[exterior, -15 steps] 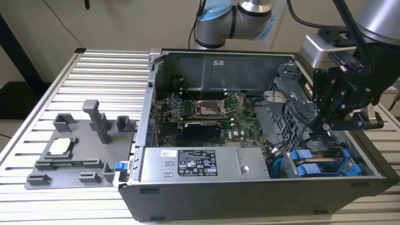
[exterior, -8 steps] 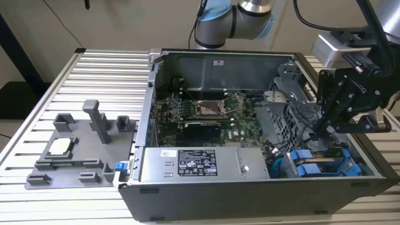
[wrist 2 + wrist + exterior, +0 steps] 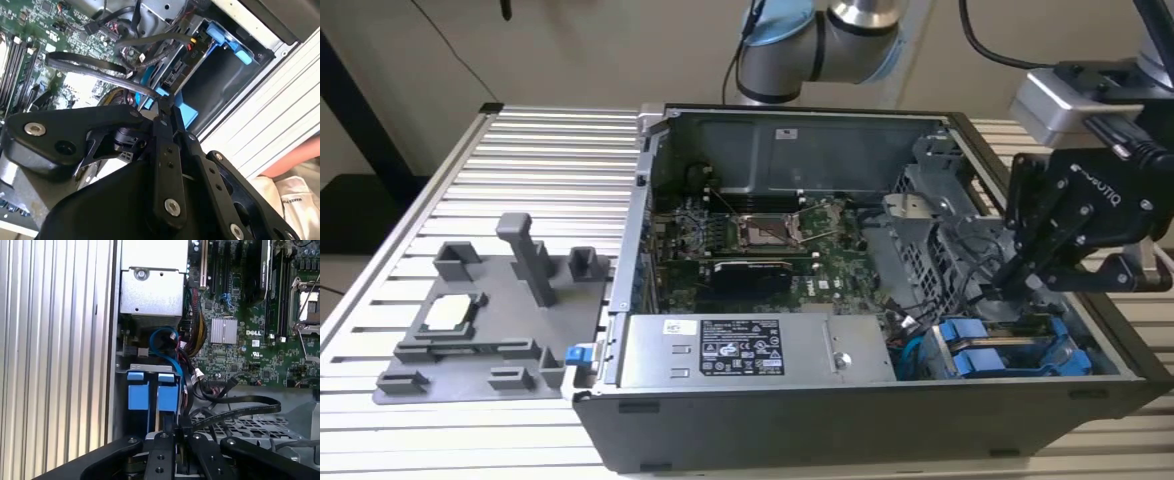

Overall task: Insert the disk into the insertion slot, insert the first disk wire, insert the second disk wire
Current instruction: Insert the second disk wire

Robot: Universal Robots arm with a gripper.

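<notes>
Black gripper [image 3: 172, 432] closed by disk [image 3: 167, 396]

- The exterior view is evenly lit and clear.
- The computer case [image 3: 881, 300] is dark inside.
- Bright glare shines in the second wrist view, where close parts look blurry.

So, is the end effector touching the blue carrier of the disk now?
Cannot tell. In the first wrist view the end effector sits right at the blue carrier of the disk, but its tips overlap the carrier and hide any gap.
</notes>
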